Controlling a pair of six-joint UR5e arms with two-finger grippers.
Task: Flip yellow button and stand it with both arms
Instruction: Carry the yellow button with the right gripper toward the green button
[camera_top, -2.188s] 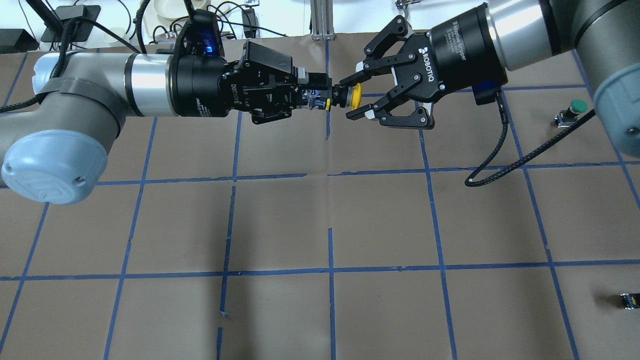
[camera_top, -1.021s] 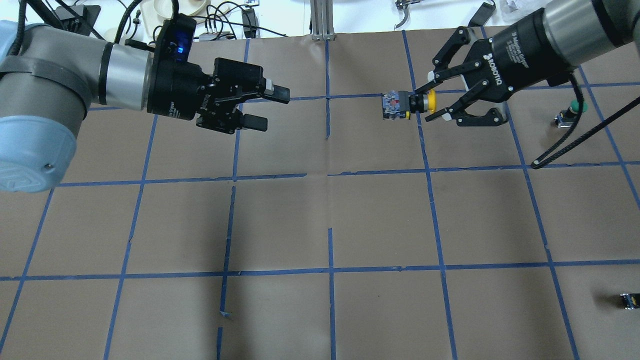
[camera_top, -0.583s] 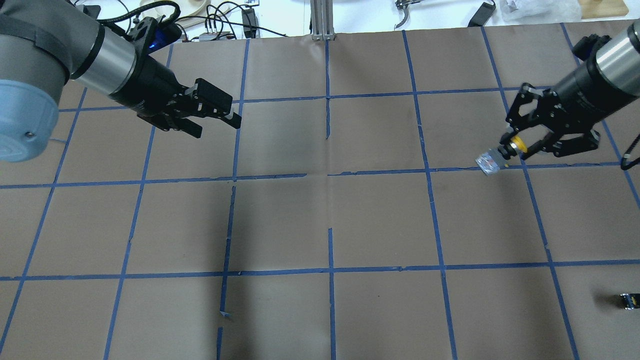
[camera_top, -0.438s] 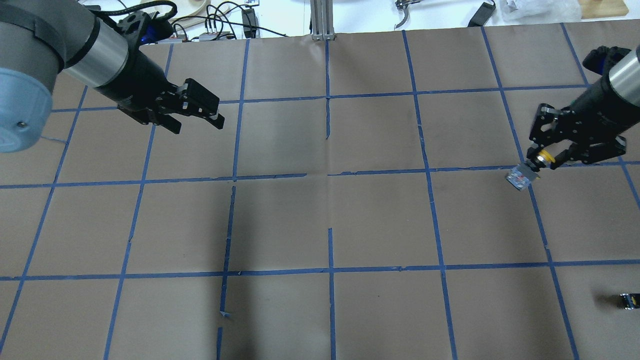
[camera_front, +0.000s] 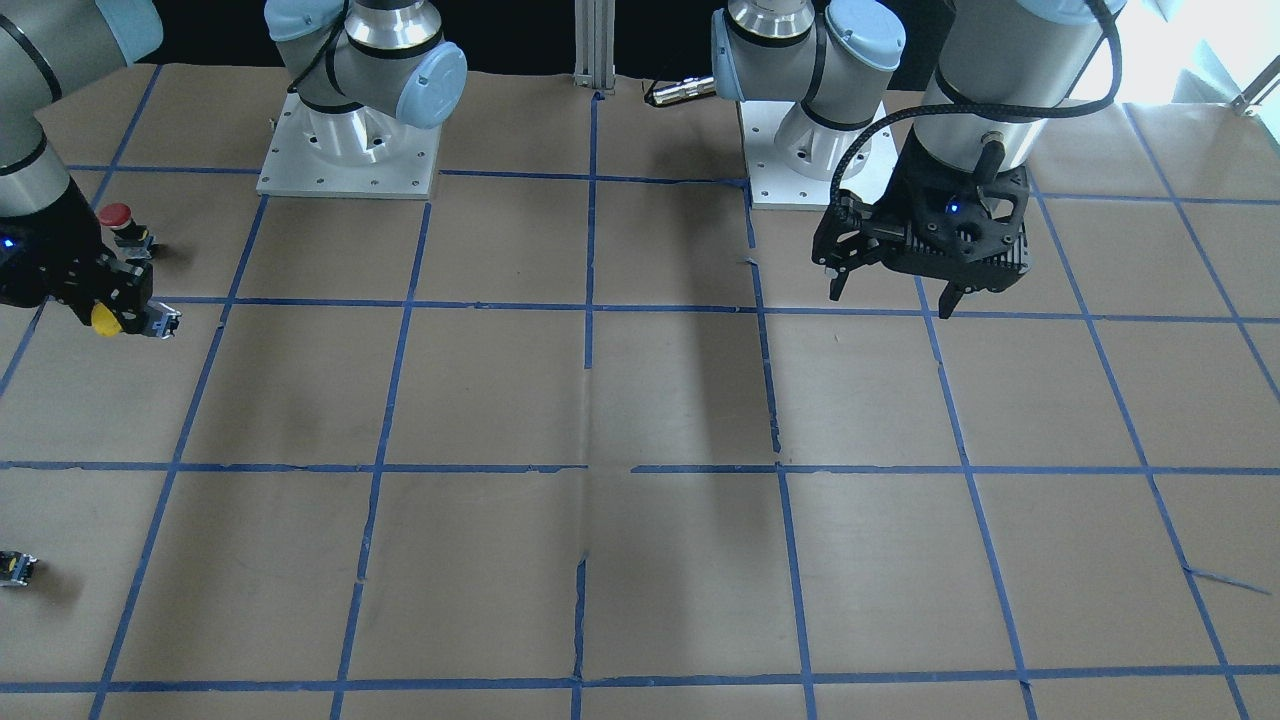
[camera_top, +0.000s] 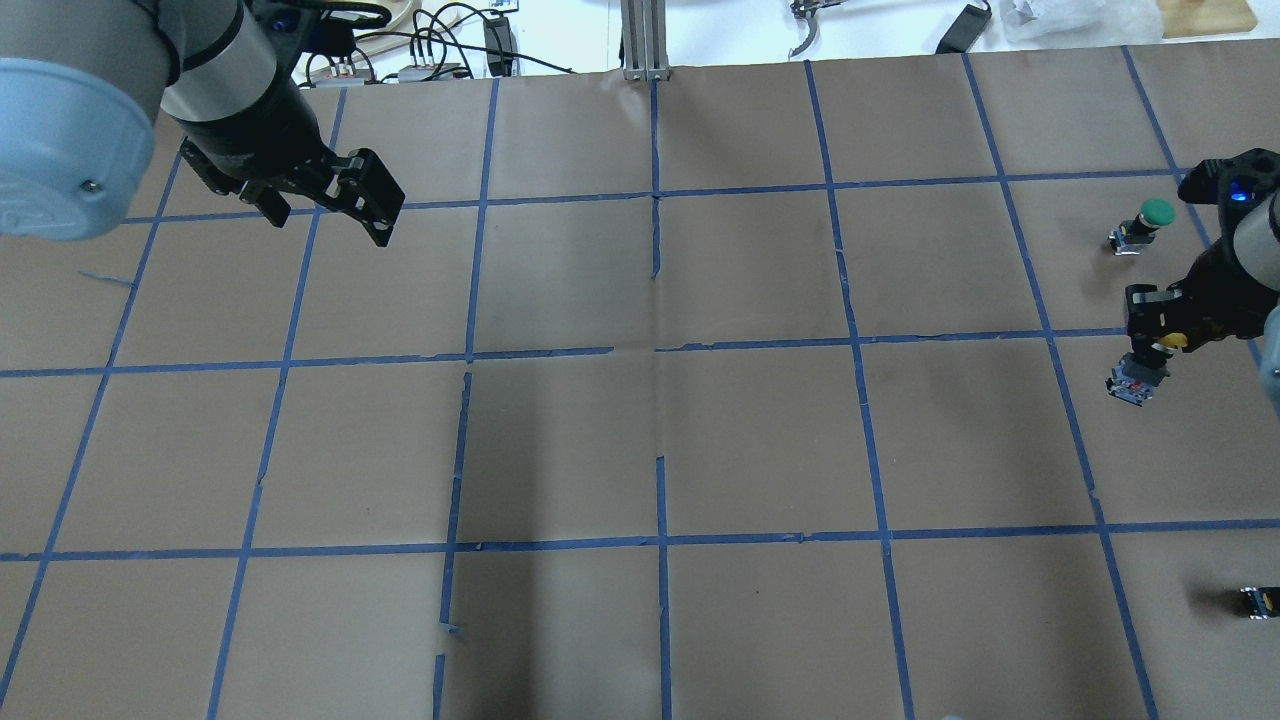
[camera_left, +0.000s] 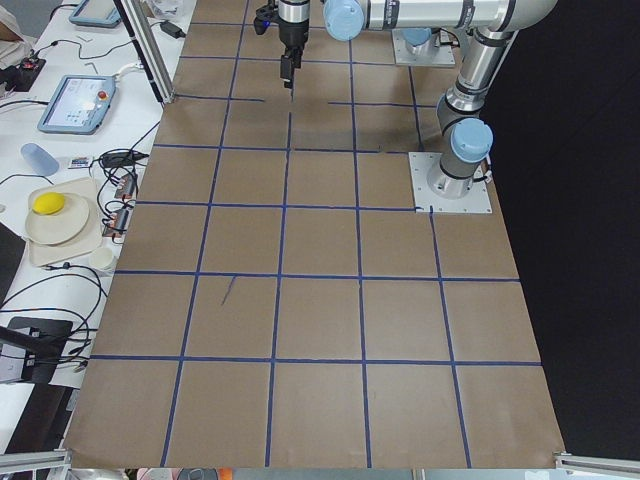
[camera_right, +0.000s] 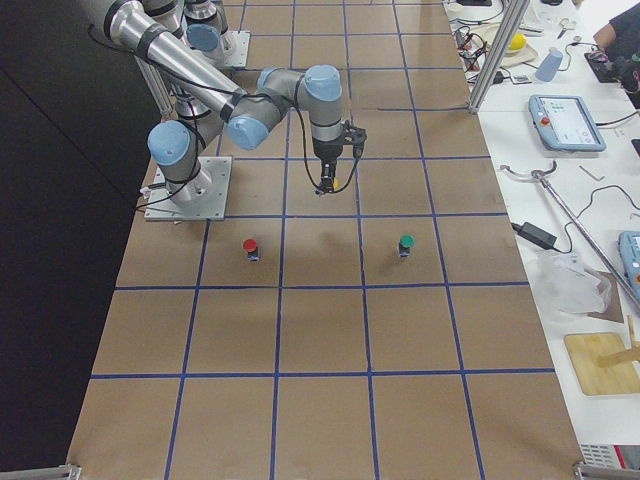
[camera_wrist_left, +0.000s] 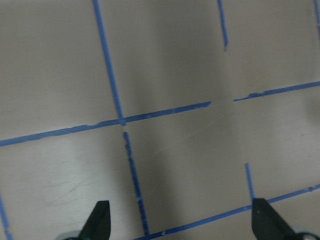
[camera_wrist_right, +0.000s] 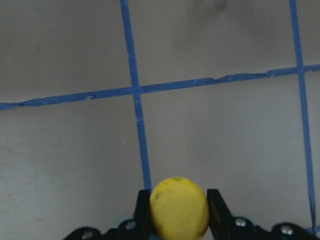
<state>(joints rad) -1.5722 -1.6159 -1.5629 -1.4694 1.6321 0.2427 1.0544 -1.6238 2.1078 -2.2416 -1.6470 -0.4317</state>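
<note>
My right gripper (camera_top: 1160, 345) is shut on the yellow button (camera_top: 1172, 340) by its cap, at the table's right side. The black-and-grey body (camera_top: 1135, 380) hangs out below the fingers, tilted, well above the paper. In the front-facing view the gripper (camera_front: 110, 315) holds the yellow cap (camera_front: 103, 318) at the far left. The right wrist view shows the cap (camera_wrist_right: 179, 209) clamped between both pads. My left gripper (camera_top: 325, 215) is open and empty at the back left, pointing down; it also shows in the front-facing view (camera_front: 890, 298) and the left wrist view (camera_wrist_left: 181, 222).
A green-capped button (camera_top: 1145, 222) stands just beyond my right gripper. A red-capped button (camera_front: 118, 222) stands close on its other side. Its small black body (camera_top: 1258, 600) lies near the right edge. Brown paper with blue tape lines (camera_top: 660, 345) covers the table.
My left gripper let go of the button's body and pulled back to the left. My right gripper carried the button from the middle to the right side and lowered it.
</note>
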